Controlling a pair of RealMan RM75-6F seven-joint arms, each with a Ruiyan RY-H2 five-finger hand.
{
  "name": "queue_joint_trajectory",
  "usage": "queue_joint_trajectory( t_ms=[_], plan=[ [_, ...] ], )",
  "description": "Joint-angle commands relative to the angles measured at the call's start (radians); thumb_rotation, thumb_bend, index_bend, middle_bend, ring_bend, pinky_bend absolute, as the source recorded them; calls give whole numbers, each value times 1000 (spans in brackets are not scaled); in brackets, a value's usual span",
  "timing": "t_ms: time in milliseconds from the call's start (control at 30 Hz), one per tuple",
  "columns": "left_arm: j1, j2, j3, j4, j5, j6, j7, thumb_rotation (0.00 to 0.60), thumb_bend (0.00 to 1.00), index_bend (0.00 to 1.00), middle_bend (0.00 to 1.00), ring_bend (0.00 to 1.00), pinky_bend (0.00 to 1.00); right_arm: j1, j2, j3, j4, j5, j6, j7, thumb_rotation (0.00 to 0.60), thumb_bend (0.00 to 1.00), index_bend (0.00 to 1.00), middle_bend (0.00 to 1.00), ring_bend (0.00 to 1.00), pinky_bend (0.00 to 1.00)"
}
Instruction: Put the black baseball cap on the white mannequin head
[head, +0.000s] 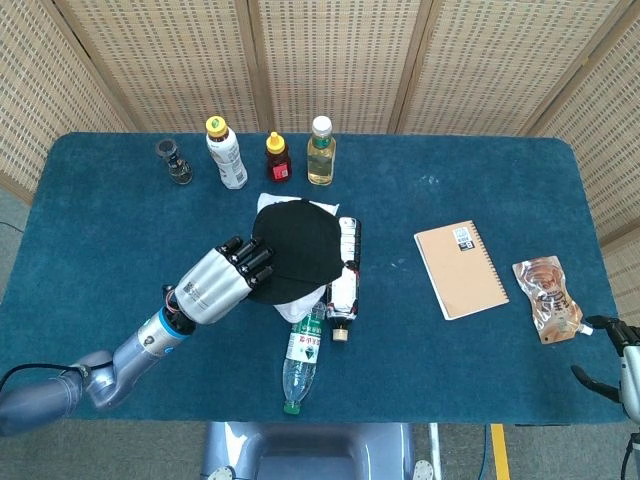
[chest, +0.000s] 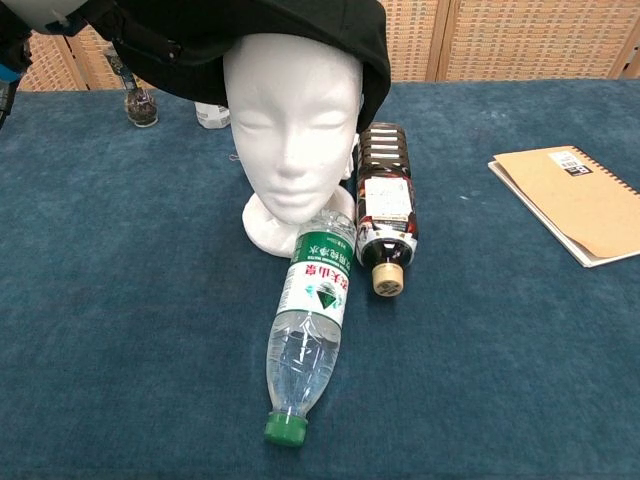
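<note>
Silver left hand (head: 222, 282), fingers opening at side of black baseball cap (head: 296, 250), cap resting atop white mannequin head (chest: 290, 120), skewed toward its left side. Risk: early release, cap sliding off. Green-labelled water bottle (chest: 312, 330) and dark bottle (chest: 384, 205), print unreadable. Right hand (head: 612, 355) at edge, open and empty.

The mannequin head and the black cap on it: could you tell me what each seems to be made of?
The mannequin head looks like white foam, probably polystyrene: matte, faintly pitted surface. The black cap looks like soft matte fabric, likely cotton; its edge droops loosely beside the face.
</note>
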Motion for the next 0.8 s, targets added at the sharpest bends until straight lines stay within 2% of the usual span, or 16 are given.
queue_joint_trajectory(
  t_ms=[33, 400, 800],
  plan=[
    [7, 11, -10, -19, -15, -6, 8, 600, 249, 499, 413, 329, 590, 0, 0, 0, 0, -1, 1, 0, 600, 90, 306, 379, 414, 323],
    [45, 72, 8, -131, -39, -64, 83, 600, 207, 281, 271, 205, 501, 0, 1, 1, -4, -6, 6, -1, 600, 89, 306, 379, 414, 323],
    [134, 152, 45, -212, -22, -13, 95, 600, 198, 222, 252, 181, 466, -1, 3, 1, -6, -7, 9, -2, 600, 90, 306, 379, 416, 323]
  ],
)
